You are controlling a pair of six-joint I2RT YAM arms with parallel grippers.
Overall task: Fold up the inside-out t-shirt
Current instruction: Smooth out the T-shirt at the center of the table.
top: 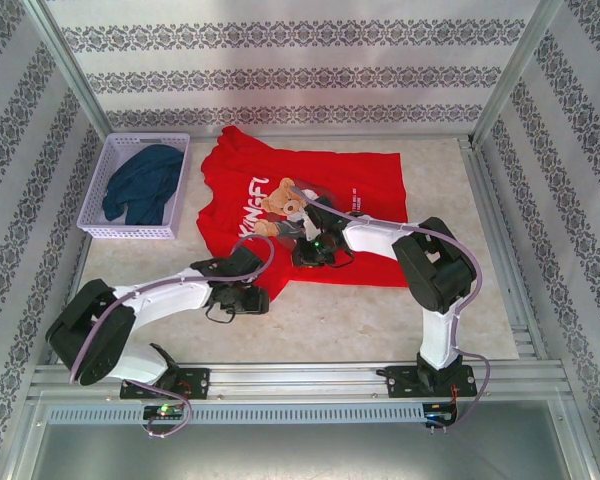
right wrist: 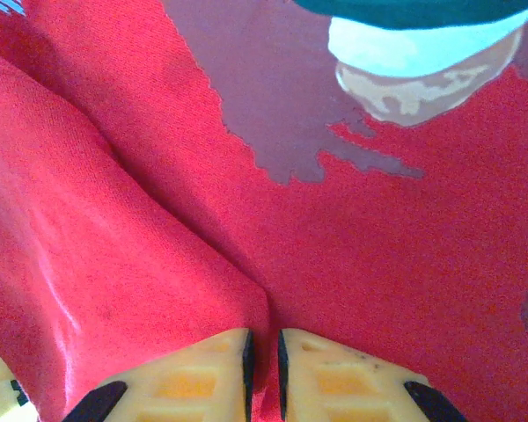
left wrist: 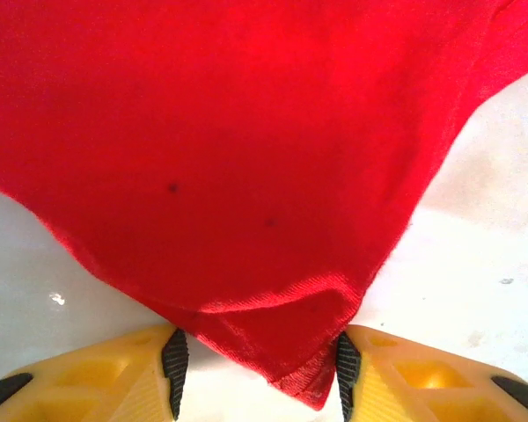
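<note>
The inside-out t-shirt lies spread on the table, bright red, with a teddy-bear print facing up. My left gripper sits at the shirt's near left corner. In the left wrist view, that gripper is open and the hemmed corner lies between its pads, unclamped. My right gripper is down on the shirt's near middle, just below the print. In the right wrist view, the right gripper is slightly open at a raised fold of red fabric, with part of the print beyond it.
A white lattice basket stands at the back left with a dark navy garment in it. Bare pale tabletop lies between the shirt and the arm bases. Patterned walls and metal frame posts enclose the table.
</note>
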